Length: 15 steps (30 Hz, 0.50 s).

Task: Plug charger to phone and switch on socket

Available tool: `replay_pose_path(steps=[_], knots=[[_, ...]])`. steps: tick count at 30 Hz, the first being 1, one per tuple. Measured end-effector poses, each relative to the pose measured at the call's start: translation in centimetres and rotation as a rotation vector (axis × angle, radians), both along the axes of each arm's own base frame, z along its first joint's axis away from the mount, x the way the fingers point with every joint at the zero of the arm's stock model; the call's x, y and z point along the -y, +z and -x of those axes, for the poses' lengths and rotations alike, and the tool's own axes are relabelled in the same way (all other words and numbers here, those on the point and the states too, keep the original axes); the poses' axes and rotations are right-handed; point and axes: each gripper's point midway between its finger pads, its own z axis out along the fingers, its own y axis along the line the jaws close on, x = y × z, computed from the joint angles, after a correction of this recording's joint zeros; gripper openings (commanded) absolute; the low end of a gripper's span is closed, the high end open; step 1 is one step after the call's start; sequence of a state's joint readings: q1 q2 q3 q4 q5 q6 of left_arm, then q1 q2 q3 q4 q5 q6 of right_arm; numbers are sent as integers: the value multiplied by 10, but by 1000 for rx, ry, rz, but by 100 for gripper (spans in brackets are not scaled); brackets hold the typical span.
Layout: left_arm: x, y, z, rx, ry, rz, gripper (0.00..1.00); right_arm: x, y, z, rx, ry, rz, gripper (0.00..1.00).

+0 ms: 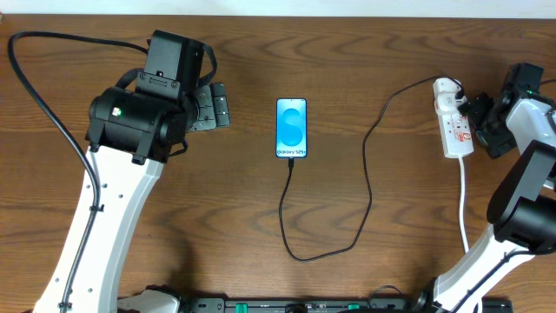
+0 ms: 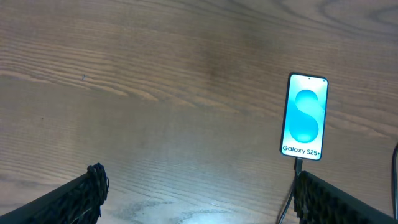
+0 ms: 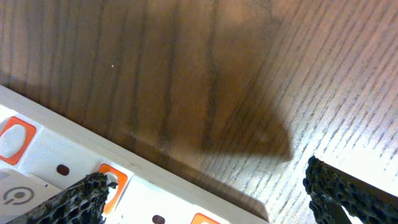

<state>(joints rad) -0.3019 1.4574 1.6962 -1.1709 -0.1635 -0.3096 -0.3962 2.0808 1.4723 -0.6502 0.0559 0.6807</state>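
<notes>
Two mesh-padded pincers gape: left pincer (image 2: pixel 199 185) near slim phone (image 2: pixel 304 116), right pincer (image 3: pixel 206 182) over white socket (image 3: pixel 56 146).

The only readable words are on the phone (image 2: pixel 305 116): along the bottom edge of its lit screen, in dark letters on white, is "Galaxy S25+". Above that line the screen shows 1 large blue S-shaped figure. In the overhead view the same line appears, but it is too small to read cleanly. Well to the right of the phone, the socket (image 3: pixel 68 149) has orange-red markings with no legible letters, and 1 faint grey ring sign (image 3: pixel 13 196) on its white face.
</notes>
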Motion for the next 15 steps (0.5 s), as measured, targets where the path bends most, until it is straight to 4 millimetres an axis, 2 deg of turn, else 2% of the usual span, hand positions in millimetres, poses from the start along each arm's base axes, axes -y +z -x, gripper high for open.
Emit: replay_pose_path(steps=[15], knots=[[0, 0, 0, 0, 0, 0, 96, -2, 0, 0, 3, -8, -16, 99]])
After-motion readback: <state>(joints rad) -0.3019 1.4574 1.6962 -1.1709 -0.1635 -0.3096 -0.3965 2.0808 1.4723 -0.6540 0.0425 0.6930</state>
